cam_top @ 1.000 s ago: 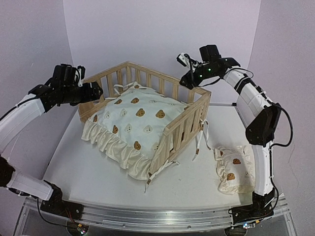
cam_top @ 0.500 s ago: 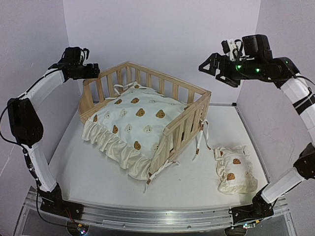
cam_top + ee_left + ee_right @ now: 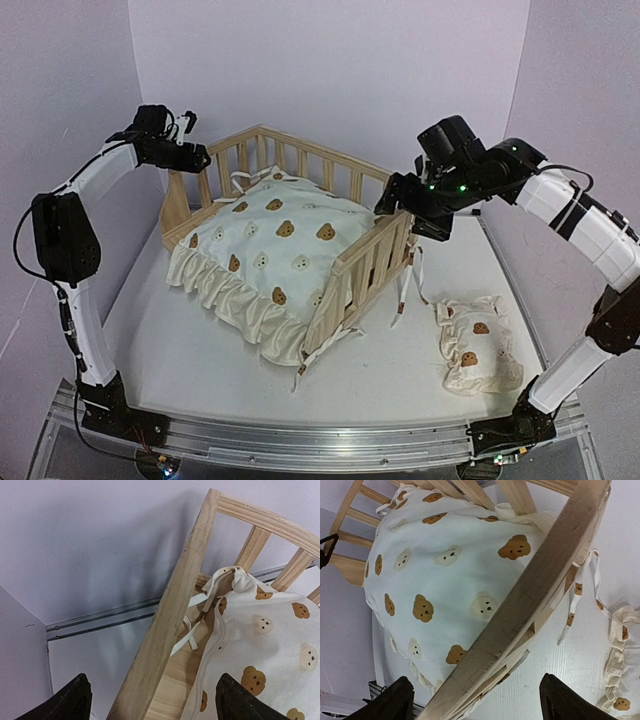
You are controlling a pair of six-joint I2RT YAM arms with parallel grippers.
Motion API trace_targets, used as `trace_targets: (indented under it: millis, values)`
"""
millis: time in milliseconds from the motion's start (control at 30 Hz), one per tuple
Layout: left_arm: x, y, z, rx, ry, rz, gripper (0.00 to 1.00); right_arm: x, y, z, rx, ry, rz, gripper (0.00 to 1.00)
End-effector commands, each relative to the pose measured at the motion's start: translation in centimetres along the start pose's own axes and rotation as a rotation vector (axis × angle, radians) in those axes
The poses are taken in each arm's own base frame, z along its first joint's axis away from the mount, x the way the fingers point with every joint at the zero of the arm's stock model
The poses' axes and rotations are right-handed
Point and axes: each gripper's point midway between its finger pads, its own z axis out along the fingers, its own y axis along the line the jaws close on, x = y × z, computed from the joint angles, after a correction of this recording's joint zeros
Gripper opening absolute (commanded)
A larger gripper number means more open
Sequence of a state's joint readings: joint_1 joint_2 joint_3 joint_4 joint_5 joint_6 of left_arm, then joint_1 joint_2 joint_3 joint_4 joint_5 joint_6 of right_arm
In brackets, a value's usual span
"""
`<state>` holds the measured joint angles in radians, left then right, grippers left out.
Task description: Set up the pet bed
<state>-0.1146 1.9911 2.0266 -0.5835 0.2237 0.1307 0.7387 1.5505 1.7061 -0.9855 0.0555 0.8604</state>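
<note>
- Looking down from the top camera, I see the pet bed (image 3: 372, 252) sitting at an angle on the far middle of the counter (image 3: 180, 350), its open side facing near-left.
- My left gripper (image 3: 203, 158) hangs at the bed's far-left corner with its jaws spread wide. In its wrist view the left rail runs between the fingers and touches neither.
- My right gripper (image 3: 405, 215) sits over the bed's far-right corner, also released, straddling the right rail's top bar without clamping it.
- A bear-print cushion (image 3: 280, 240) fills the bed, its frill spilling over the near-left edge.
- A small pillow (image 3: 475, 345) lies near-right on the counter, apart from the bed.
</note>
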Motion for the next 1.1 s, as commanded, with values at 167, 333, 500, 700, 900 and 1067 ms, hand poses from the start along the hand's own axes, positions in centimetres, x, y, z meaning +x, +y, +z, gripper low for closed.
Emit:
trace_targets:
  millis: [167,333,500,700,900,1067]
  values:
    - [3.1,-5.8,-3.2,0.283,0.074,-0.147,0.68,-2.8,-0.7,1.1,0.059,-0.101,-0.123,0.66]
    - [6.0,-9.5,-6.1,0.378,0.139,-0.246,0.60,-8.0,-3.4,2.3,0.016,-0.100,-0.205,0.36]
    - [8.5,-13.4,-9.9,0.467,0.157,-0.306,0.60,-14.2,-3.6,4.3,-0.003,-0.140,-0.423,0.35]
    - [10.9,-21.0,-15.0,0.642,0.188,-0.334,0.60,-21.1,-6.7,7.8,0.005,-0.199,-0.541,0.40]
    - [10.6,-23.2,-20.9,0.726,0.082,-0.408,0.60,-23.9,-7.2,10.0,0.011,-0.249,-0.728,0.75]
    - [10.4,-24.5,-23.5,0.813,0.043,-0.430,0.67,-27.1,-8.6,8.4,0.170,-0.353,-0.703,0.97]
